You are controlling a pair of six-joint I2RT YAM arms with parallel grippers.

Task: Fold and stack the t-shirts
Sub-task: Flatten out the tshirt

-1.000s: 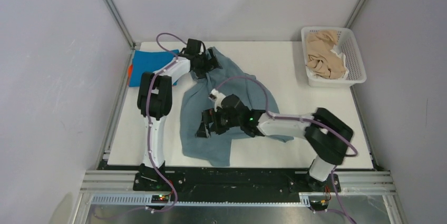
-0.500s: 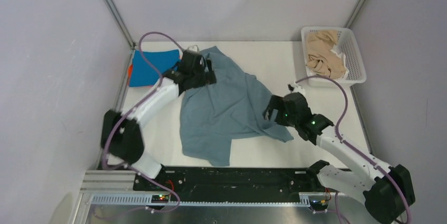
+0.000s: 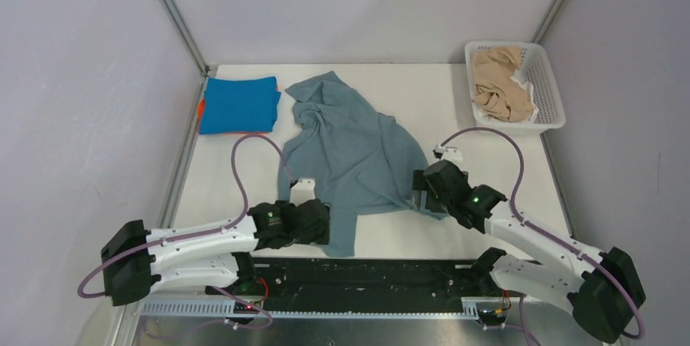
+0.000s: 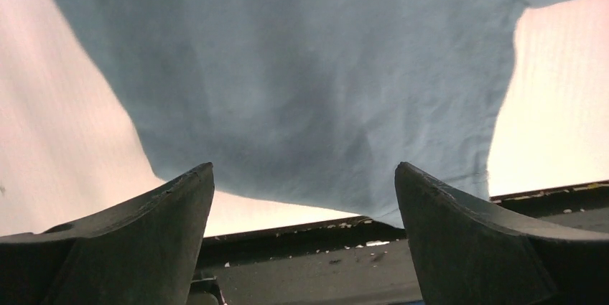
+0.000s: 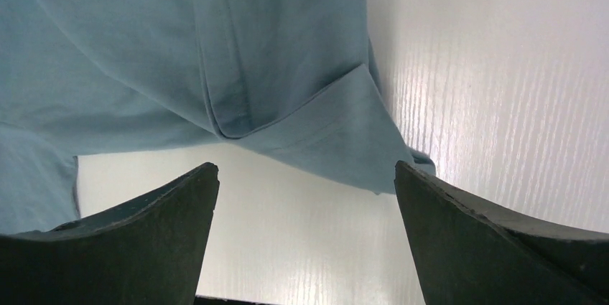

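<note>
The large grey-blue t-shirt [image 3: 350, 155] lies spread and wrinkled in the middle of the white table. My left gripper [image 3: 323, 224] is open and empty, low at the shirt's near hem, which fills the left wrist view [image 4: 301, 82]. My right gripper [image 3: 421, 193] is open and empty at the shirt's near right corner, seen in the right wrist view [image 5: 215, 61]. A folded bright blue t-shirt [image 3: 240, 104] lies at the far left on an orange one [image 3: 199, 111], of which only an edge shows. Beige t-shirts [image 3: 498, 84] lie crumpled in the basket.
The white lattice basket [image 3: 555, 98] stands at the far right corner. The table's near edge and the black base rail [image 3: 366, 273] run just below the shirt's hem. Metal frame posts stand at both back corners.
My left arm has swung from the shirt's far-left collar down to its near hem. My right gripper has moved from over the shirt to its near right corner.
</note>
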